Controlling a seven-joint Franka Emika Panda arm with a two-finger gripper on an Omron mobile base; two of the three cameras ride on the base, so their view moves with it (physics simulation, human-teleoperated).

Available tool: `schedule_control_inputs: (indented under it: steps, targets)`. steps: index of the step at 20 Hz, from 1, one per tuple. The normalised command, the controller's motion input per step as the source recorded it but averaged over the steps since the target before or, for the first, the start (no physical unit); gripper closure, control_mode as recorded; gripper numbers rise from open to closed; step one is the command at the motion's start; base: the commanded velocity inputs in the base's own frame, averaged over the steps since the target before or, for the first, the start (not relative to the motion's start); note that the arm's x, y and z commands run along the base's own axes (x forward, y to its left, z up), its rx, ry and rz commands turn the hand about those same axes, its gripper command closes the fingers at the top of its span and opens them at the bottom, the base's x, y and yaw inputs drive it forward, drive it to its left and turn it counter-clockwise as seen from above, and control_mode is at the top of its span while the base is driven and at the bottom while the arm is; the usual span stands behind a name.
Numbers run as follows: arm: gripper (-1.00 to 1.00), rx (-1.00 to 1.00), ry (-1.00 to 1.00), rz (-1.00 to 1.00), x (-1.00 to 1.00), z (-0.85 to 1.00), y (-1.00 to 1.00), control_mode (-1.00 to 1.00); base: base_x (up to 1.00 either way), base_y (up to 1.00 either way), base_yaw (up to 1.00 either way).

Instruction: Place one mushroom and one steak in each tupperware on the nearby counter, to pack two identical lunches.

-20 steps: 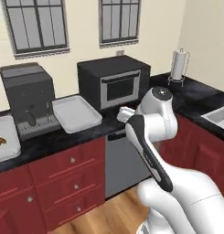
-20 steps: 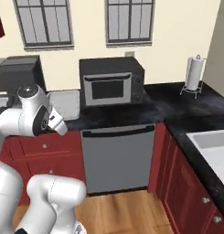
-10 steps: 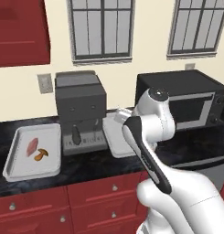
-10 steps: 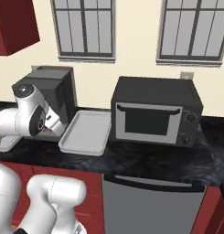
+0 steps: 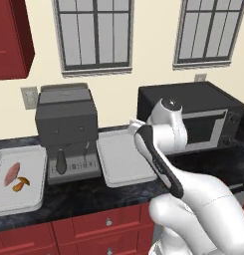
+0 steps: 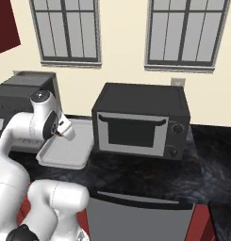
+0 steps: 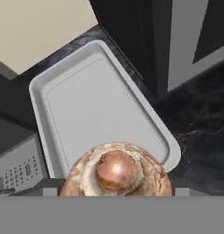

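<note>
glossy black veined stone table [image 7: 195,132]; smooth matt pale plastic tray [image 7: 86,109]; shiny brown mushroom [image 7: 115,171]; matt dark microwave [image 6: 140,120].

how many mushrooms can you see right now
2: one mushroom lies beside the steak in the left tupperware; the other mushroom is in the gripper above the empty tupperware.

Between the jaws, the mushroom [image 7: 117,171] is mottled brown and tan with a glossy reddish-brown stem. Beyond them, the tupperware [image 7: 72,116] is plain pale grey-white on a glossy black counter [image 7: 195,132] with faint grey veining. Far off to the jaws' left, a second pale tupperware [image 5: 31,196] holds a pinkish-red steak [image 5: 11,173] and an orange-brown mushroom [image 5: 21,185]. The coffee machine [image 5: 66,122] is dark grey, the microwave [image 6: 140,120] black.
</note>
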Motion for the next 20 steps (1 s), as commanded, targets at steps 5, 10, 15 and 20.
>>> schedule_control_inputs:
  steps: [5,10,15,20]
  targets:
    - [1.00,0.05,0.32,0.11,0.87,-0.44,0.39,-1.00,0.00,0.00,0.00]
    - [1.00,-0.05,0.26,0.05,0.68,-0.87,0.18,-1.00,0.00,0.00,0.00]
    - [-1.00,-0.15,0.02,0.01,0.84,-0.74,0.04,-1.00,0.00,0.00,0.00]
    - [-1.00,-0.02,0.00,0.00,0.39,-0.25,0.00,-1.00,0.00,0.00,0.00]
